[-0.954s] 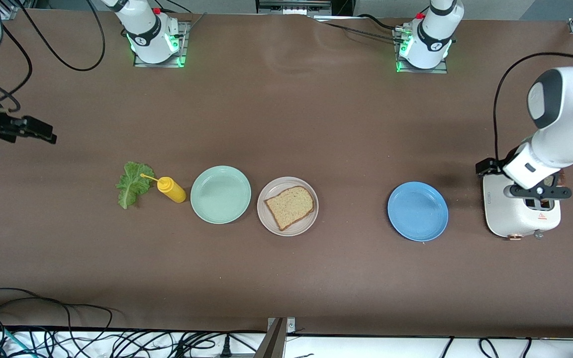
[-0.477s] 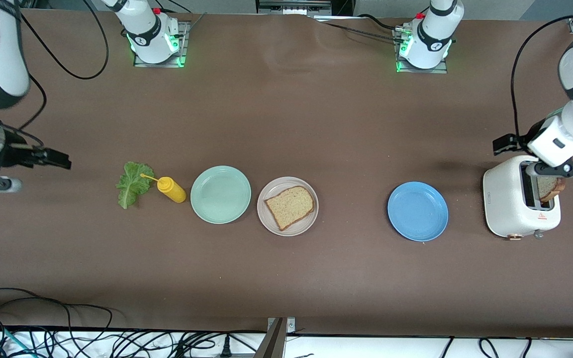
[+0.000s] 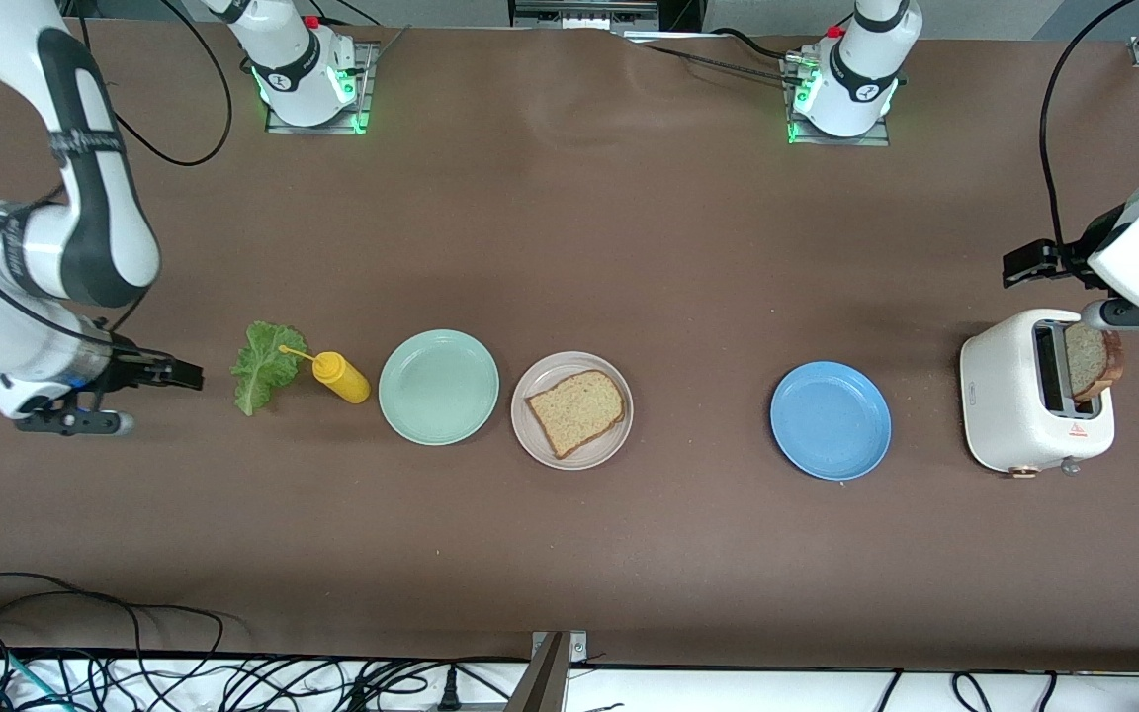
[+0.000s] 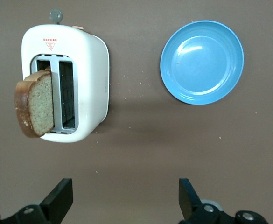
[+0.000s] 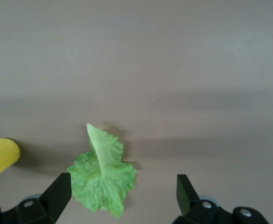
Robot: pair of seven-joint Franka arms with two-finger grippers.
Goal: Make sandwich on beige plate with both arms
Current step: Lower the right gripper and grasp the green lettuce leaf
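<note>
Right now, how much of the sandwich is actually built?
Done: one bread slice lies on the beige plate. In hand: nothing; both claws are open. The right claw hovers by the lettuce on the table, the left claw is up beside the toaster, whose second slice sticks out. Left: lettuce, then that slice on top.

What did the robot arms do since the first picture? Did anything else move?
The left claw went up from low over the toaster, away from the front camera; it's open and holds nothing. The bread slice now pokes out of the slot. The right claw, open, moved toward the lettuce leaf. The mustard bottle, mint-green plate, blue plate and beige plate with its bread stayed put.
</note>
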